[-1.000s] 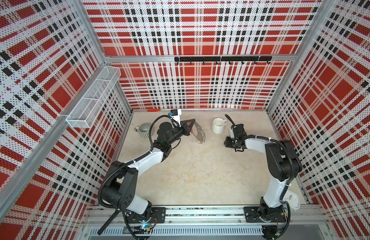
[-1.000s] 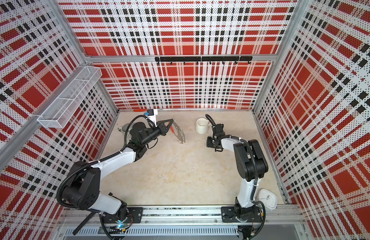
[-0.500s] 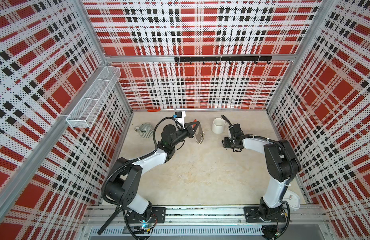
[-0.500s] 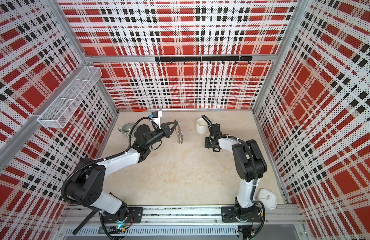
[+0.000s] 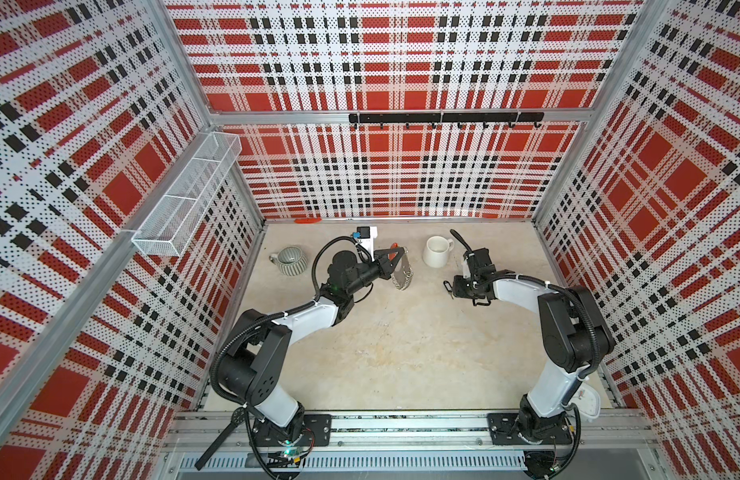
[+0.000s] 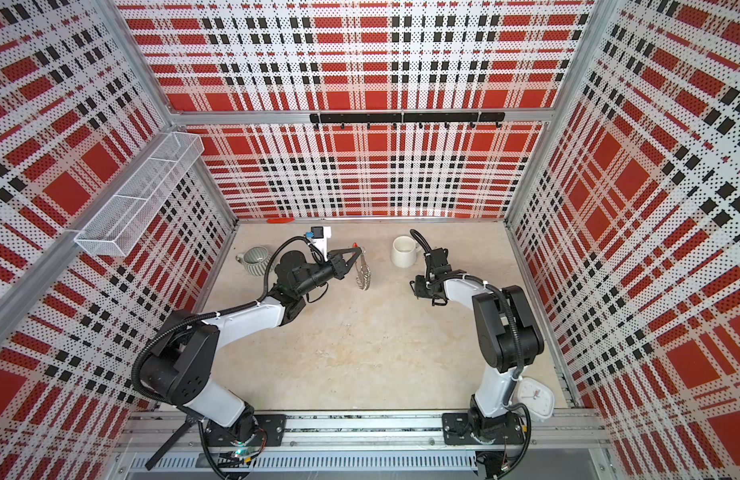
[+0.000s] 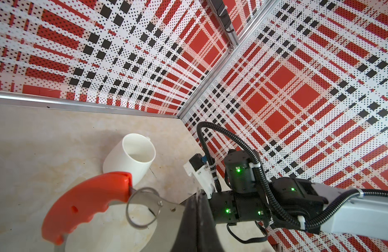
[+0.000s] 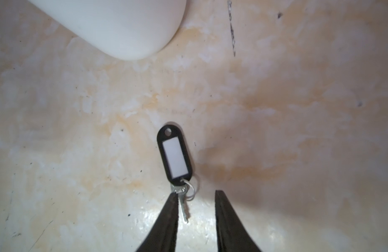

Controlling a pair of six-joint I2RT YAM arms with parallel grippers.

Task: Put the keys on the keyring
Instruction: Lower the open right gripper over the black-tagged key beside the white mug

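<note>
Black fingers of the right tool (image 8: 196, 194) stand apart, released, low over the tabletop (image 8: 297, 109). One fingertip overlaps the small silvery key; whether it touches, I cannot tell. The keys (image 8: 175, 156) lie flat on the tabletop, the black tag with its pale window just beyond the tips, near the white mug (image 8: 114, 26). The left tool (image 5: 398, 252) is clenched on the keyring (image 5: 402, 274), which hangs edge-down above the tabletop, left of the mug.
</note>
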